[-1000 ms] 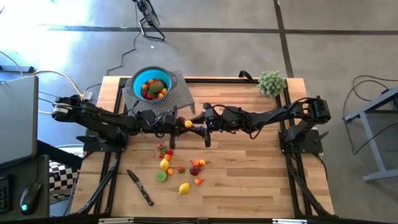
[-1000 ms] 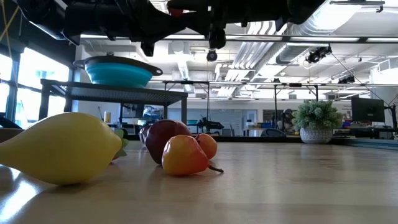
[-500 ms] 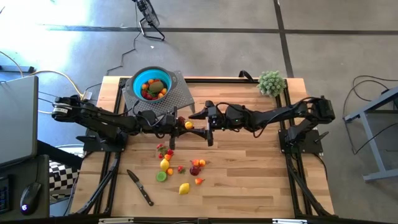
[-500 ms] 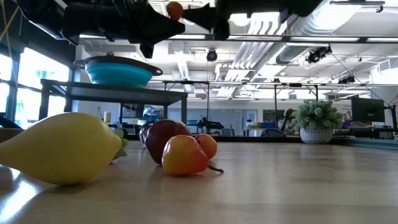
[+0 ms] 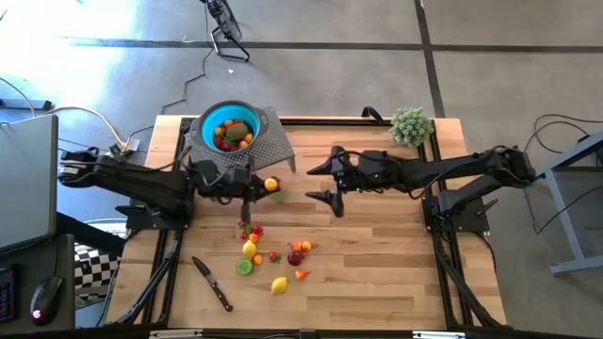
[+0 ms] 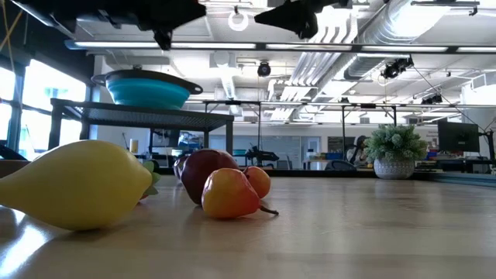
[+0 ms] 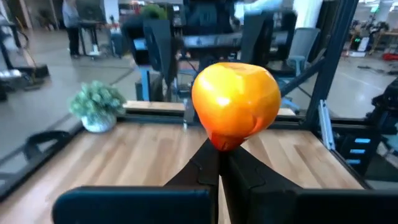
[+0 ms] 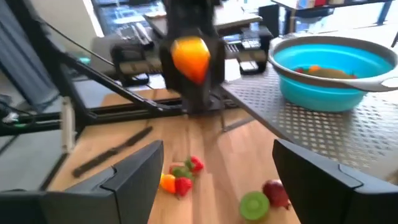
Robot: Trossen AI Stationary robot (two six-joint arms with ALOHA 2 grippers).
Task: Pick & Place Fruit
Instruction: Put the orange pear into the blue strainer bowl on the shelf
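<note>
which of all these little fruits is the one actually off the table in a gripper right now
The orange fruit, pinched in the shut left gripper beside the teal bowl. The other loose fruits lie on the table or in the bowl.

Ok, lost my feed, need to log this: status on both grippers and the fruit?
Left gripper shut on orange fruit, beside the teal bowl. Right gripper open, empty, mid-table. Loose fruit on the table. Nothing in the way.
</note>
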